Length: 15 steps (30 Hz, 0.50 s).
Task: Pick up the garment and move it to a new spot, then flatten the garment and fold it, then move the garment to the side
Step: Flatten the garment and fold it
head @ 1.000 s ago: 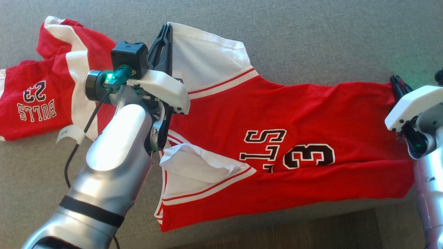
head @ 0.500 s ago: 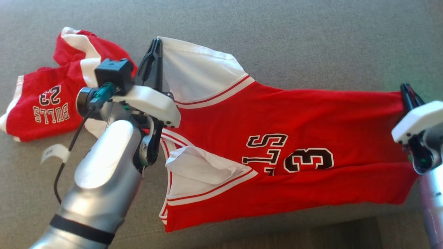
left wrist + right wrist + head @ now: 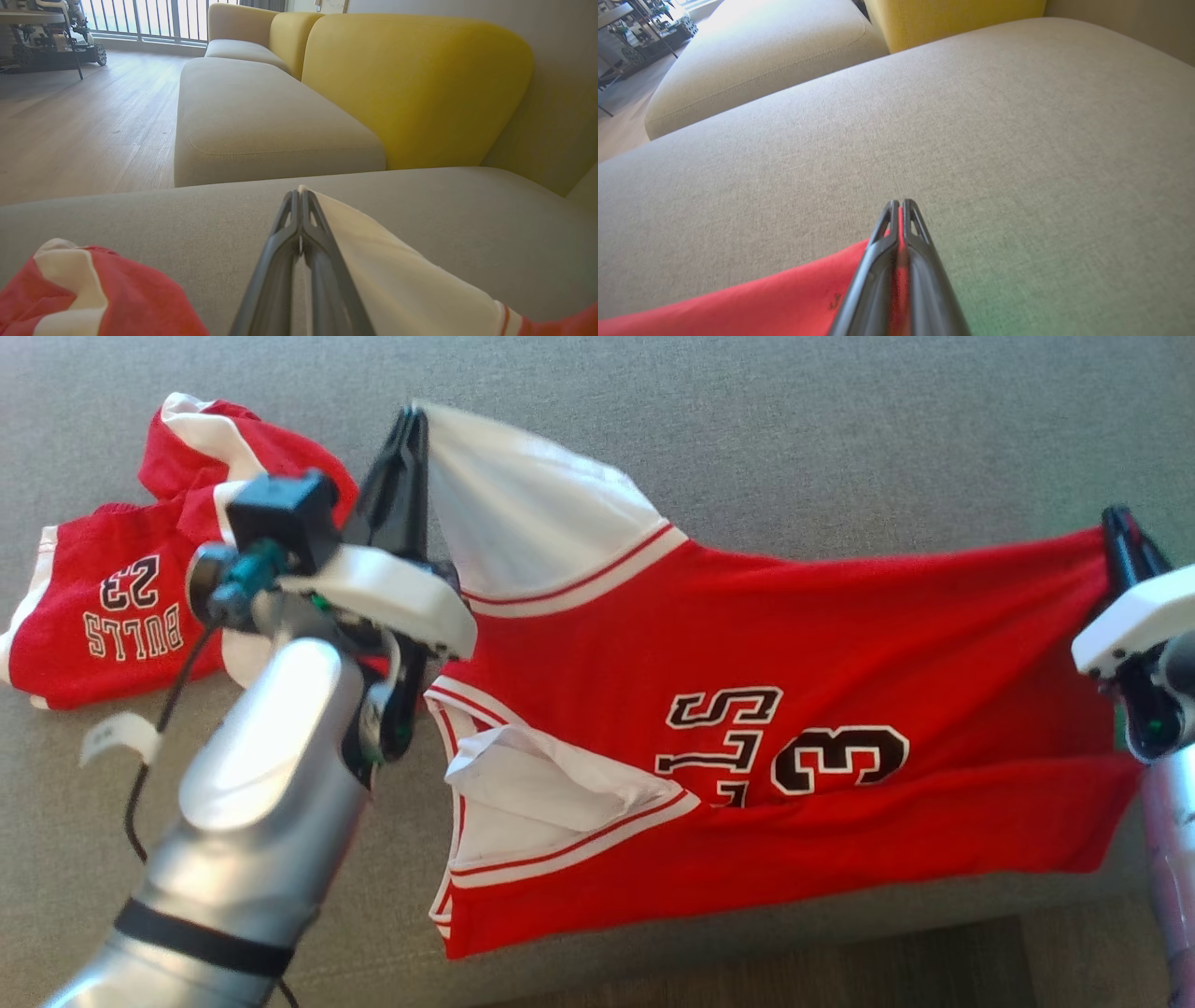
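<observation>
Red mesh-like cloth with white panels, a jersey point(image 3: 747, 644), is drawn out sideways above the grey sofa seat point(image 3: 840, 429). The left gripper point(image 3: 411, 420) is closed on the tip of a white shoulder panel; in the left wrist view its two dark fingers point(image 3: 285, 242) meet with a sliver of white cloth between them. The right gripper point(image 3: 1118, 523) is clamped on the far corner of the red hem, and the right wrist view shows red fabric pinched between the closed fingers point(image 3: 920, 242). The top edge runs taut from one grip to the other, while the lower half sags toward the front edge of the seat, near the dark floor point(image 3: 794, 971). Whether that lower half rests on the cushion cannot be told. One white armhole panel is flipped up over the red front.

A second red piece, shorts point(image 3: 112, 625) printed with a number, lies crumpled on the seat to the left, partly behind the left arm.

This looks like the carrying and spreading step: the jersey is picked up and stretched, not yet laid flat. The next move probably calls for lowering both grippers together with the tension held, setting the jersey down back from the seat's edge and apart from the shorts, then letting go to smooth the flipped panel.
</observation>
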Motion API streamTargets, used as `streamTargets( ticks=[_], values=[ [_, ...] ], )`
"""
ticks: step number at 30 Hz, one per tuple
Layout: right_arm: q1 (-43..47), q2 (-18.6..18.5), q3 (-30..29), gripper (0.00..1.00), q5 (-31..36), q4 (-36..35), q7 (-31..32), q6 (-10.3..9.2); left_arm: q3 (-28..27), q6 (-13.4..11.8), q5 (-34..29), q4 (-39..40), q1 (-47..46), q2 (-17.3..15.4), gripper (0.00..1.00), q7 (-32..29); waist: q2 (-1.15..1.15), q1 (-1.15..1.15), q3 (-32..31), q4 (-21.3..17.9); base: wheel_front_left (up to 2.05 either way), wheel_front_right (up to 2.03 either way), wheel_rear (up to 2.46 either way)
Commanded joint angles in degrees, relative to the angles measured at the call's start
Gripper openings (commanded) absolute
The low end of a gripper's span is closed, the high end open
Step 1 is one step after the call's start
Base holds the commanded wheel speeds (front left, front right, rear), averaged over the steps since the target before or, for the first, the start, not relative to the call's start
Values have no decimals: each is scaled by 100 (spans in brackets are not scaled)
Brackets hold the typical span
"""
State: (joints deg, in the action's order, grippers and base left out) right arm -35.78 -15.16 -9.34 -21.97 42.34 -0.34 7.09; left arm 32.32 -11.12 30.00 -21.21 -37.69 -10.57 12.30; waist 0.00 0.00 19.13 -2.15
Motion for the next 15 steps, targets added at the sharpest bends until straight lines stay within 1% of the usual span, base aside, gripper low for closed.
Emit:
streamTargets(
  ticks=[1, 5, 8, 11, 15],
  values=[
    [-111, -137, 63, 0, 47, -135, -85, 40, -263, 3, -5, 164, -344, -191, 0, 64, 0, 0, 17, -9, 0, 0, 0],
    [-214, -112, 50, 0, 44, 13, -251, 40, -373, 37, 8, 201, -489, -188, 0, 149, 0, 0, 40, -28, 0, 0, 0],
    [-162, -86, 132, 0, 18, 98, -322, 40, -415, 107, 32, 305, -429, -200, 0, 195, 0, 0, 29, -43, 0, 0, 0],
    [-60, -96, 263, 0, -28, 136, -366, 40, -328, 237, 17, 425, -223, -287, 0, 210, 0, 0, -10, -58, 0, 0, 0],
    [100, -130, 412, 0, -135, 78, -401, 40, -287, 310, 31, 688, 121, -465, 0, 220, 0, 0, -115, -65, 0, 0, 0]
  ],
)
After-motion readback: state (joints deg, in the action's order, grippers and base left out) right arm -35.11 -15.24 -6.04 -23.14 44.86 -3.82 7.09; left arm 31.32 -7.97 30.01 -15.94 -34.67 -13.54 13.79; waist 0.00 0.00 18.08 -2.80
